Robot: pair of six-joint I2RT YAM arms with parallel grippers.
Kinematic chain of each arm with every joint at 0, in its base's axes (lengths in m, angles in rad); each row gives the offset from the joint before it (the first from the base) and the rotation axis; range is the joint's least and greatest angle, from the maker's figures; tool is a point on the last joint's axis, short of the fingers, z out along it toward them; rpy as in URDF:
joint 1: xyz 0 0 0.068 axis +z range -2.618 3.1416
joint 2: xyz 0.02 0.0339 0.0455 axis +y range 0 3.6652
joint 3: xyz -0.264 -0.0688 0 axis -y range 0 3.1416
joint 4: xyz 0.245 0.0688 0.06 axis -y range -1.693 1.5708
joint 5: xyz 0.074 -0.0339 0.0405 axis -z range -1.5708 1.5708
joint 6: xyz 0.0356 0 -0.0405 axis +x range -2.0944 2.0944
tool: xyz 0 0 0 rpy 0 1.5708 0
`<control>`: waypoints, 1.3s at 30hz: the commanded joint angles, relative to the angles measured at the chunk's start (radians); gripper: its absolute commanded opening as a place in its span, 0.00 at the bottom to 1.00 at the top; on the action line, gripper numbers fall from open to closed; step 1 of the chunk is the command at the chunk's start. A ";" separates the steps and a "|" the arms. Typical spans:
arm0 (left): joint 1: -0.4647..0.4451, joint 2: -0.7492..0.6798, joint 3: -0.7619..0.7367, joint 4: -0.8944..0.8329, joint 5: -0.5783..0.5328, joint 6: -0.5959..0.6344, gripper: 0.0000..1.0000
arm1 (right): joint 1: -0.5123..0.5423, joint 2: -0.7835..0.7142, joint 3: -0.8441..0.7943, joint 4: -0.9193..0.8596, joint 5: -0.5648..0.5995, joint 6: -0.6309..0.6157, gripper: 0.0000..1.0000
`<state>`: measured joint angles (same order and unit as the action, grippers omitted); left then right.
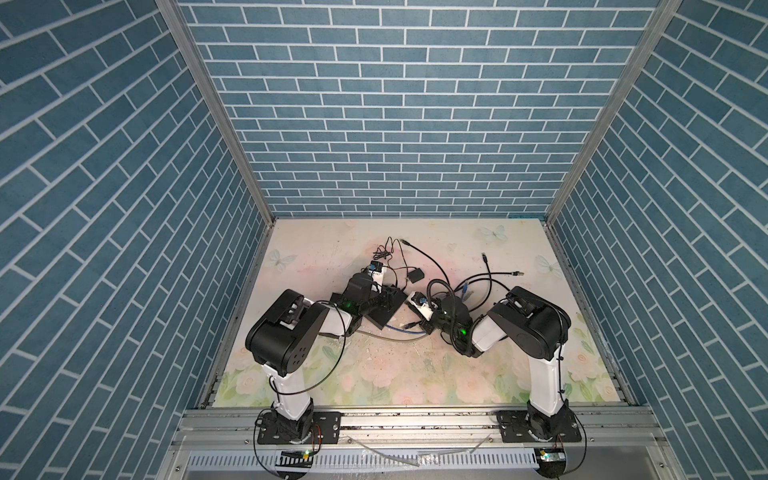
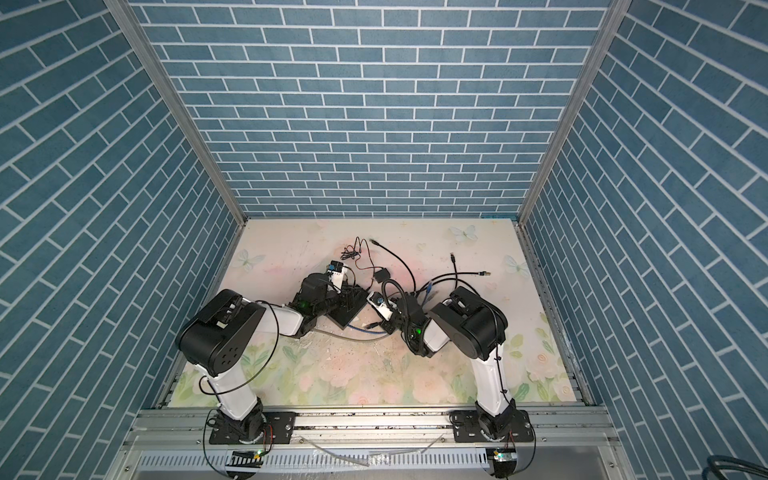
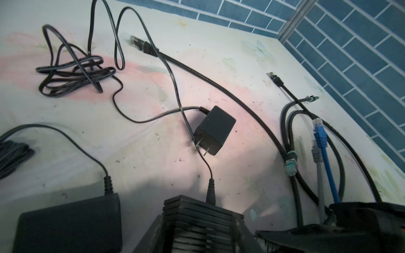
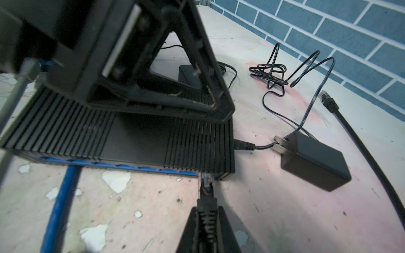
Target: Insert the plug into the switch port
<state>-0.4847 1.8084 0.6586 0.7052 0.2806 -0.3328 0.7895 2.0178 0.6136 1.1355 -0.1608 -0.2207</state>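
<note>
Blurred: blue port strip (image 4: 122,165) on switch (image 4: 135,135) front, ports not countable. Can't tell how deep plug (image 4: 206,183) sits; clear tip touching strip at end nr power jack (image 4: 243,145). R pincer (image 4: 207,211) cut off by frame edge, squeezed tight on plug's black boot. L pincer (image 3: 201,221) mostly out of shot, part-open, fingers either side of switch on bench (image 4: 274,208); can't tell if gripping. Both pincers barely visible in both top views. Counts: 1 switch, 2 pincers, 1 pronged adapter (image 3: 213,131), 1 black brick (image 3: 65,225) cut off, 1 tangled cord bundle (image 3: 72,74), 6 loose cable ends (image 3: 142,45) in L wrist view, 1 blue cable (image 4: 61,208) + 1 grey cable (image 4: 16,96) at switch front.
</note>
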 commanded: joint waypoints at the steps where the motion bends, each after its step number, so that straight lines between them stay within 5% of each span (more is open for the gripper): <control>1: -0.068 0.037 -0.026 -0.145 0.131 -0.035 0.47 | 0.043 -0.025 0.008 0.105 -0.062 0.050 0.00; 20: -0.066 0.032 -0.017 -0.198 0.104 -0.023 0.47 | 0.043 -0.083 -0.056 -0.002 -0.027 0.047 0.00; 28: -0.067 0.064 0.000 -0.203 0.232 -0.017 0.47 | 0.049 -0.004 -0.001 0.134 -0.024 0.089 0.00; 39: -0.068 0.119 -0.004 -0.191 0.430 0.018 0.46 | 0.105 0.022 0.101 -0.008 -0.055 0.054 0.00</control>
<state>-0.4694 1.8534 0.6891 0.6701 0.3630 -0.3180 0.8207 1.9995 0.5949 1.1172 -0.0902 -0.1726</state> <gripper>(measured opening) 0.465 0.131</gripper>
